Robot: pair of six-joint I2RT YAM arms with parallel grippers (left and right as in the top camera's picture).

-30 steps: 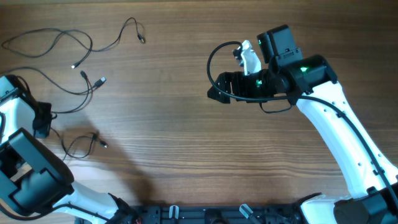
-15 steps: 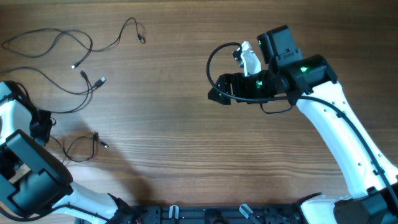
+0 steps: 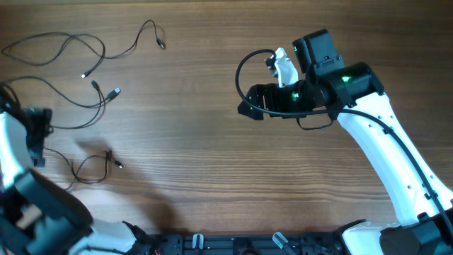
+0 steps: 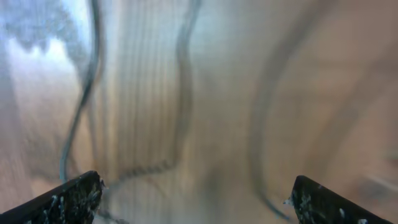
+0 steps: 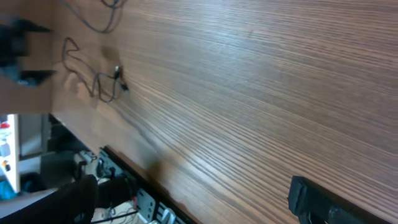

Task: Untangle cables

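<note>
Several thin dark cables (image 3: 71,41) lie loose at the table's far left. One long strand (image 3: 78,105) runs toward my left gripper. A small looped cable (image 3: 90,168) with a plug end lies just right of it, also seen as a cable loop (image 5: 104,86) in the right wrist view. My left gripper (image 3: 40,138) stands open at the left edge with nothing between its fingers. Its own view is blurred, with cable strands (image 4: 183,93) on the wood beyond the gripper (image 4: 199,198). My right gripper (image 3: 247,100) hovers open and empty at centre right, its jaws (image 5: 193,199) wide.
The right arm's own thick black cable (image 3: 241,67) arcs beside its wrist. The table's front edge and black hardware (image 5: 118,186) show at lower left in the right wrist view. Bare wood (image 3: 198,156) lies between the two arms.
My left gripper has gone from shut to wide open, letting go of the thin cable, and the arm has shifted left and up. The right arm has not moved.
</note>
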